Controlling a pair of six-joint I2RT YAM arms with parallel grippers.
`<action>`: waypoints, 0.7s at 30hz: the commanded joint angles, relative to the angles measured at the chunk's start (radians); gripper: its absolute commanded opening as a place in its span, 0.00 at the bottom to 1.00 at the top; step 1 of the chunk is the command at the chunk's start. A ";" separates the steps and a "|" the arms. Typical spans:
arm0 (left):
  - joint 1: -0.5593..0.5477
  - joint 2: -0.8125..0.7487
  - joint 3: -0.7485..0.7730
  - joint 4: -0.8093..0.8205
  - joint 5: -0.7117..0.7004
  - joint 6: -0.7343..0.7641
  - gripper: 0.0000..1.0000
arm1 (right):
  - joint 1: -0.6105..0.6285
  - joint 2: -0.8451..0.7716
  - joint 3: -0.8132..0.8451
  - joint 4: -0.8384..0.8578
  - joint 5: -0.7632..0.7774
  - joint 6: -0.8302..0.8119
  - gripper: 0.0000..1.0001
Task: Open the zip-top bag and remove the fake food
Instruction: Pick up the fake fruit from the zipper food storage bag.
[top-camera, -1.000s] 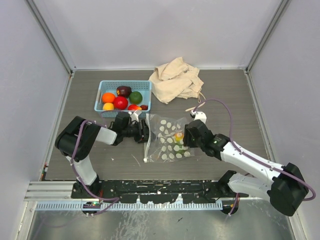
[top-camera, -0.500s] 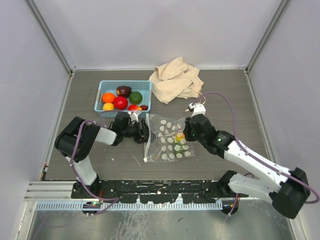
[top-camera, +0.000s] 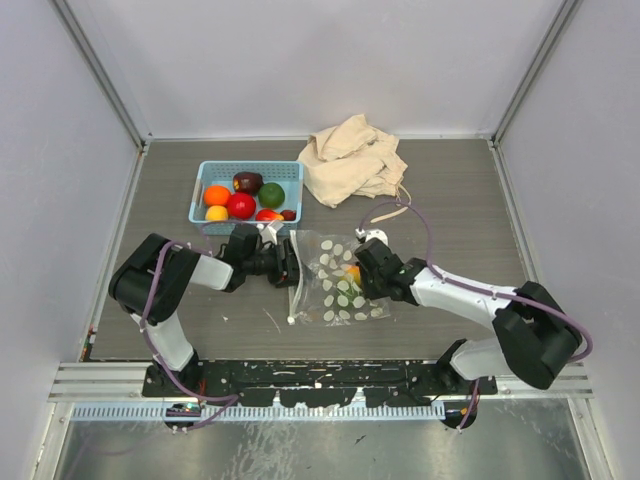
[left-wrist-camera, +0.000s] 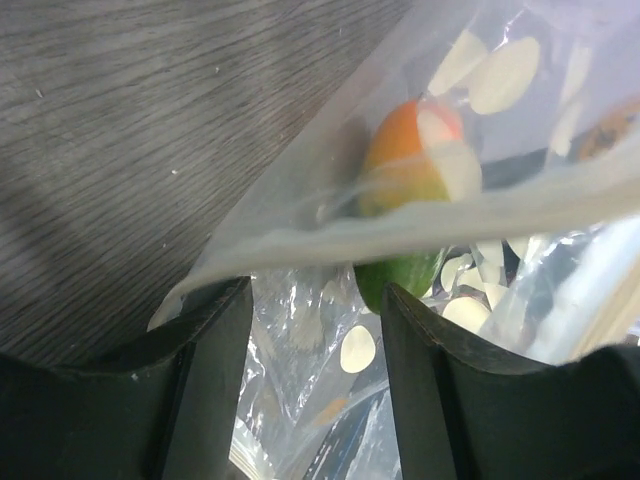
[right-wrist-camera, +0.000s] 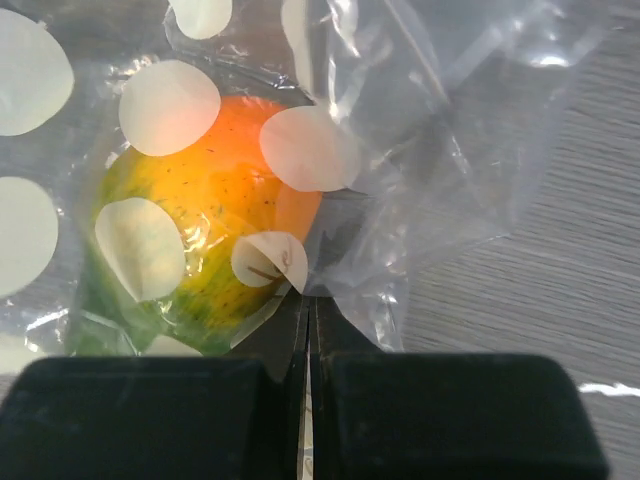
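Observation:
The zip-top bag (top-camera: 333, 292), clear with white dots, lies flat mid-table. One fake fruit (top-camera: 354, 271), orange, yellow and green, is inside it. My left gripper (top-camera: 291, 266) is at the bag's left edge. In the left wrist view its jaws (left-wrist-camera: 315, 290) stand apart with bag film (left-wrist-camera: 300, 340) between them, and the fruit (left-wrist-camera: 405, 165) lies beyond the white zip strip. My right gripper (top-camera: 359, 274) is over the bag's right part. In the right wrist view it (right-wrist-camera: 308, 300) is shut, pinching the bag film (right-wrist-camera: 450, 150) right beside the fruit (right-wrist-camera: 210, 210).
A light blue basket (top-camera: 197, 197) holding several fake fruits (top-camera: 240, 205) stands just behind the left gripper. A crumpled beige cloth bag (top-camera: 350, 160) lies at the back centre. Walls close in on the table's left, right and back sides.
My right gripper has moved down and closed on the bag by the fruit. The bag has shifted slightly. The left arm has not moved.

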 joint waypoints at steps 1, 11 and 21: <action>-0.013 -0.025 -0.005 0.013 0.024 0.029 0.57 | 0.005 0.036 -0.018 0.154 -0.127 -0.015 0.04; -0.014 -0.019 -0.005 0.065 0.057 0.005 0.67 | 0.004 0.106 0.007 0.304 -0.221 -0.080 0.27; -0.017 -0.039 -0.001 0.027 0.040 -0.009 0.65 | 0.003 0.149 0.067 0.336 -0.209 -0.119 0.31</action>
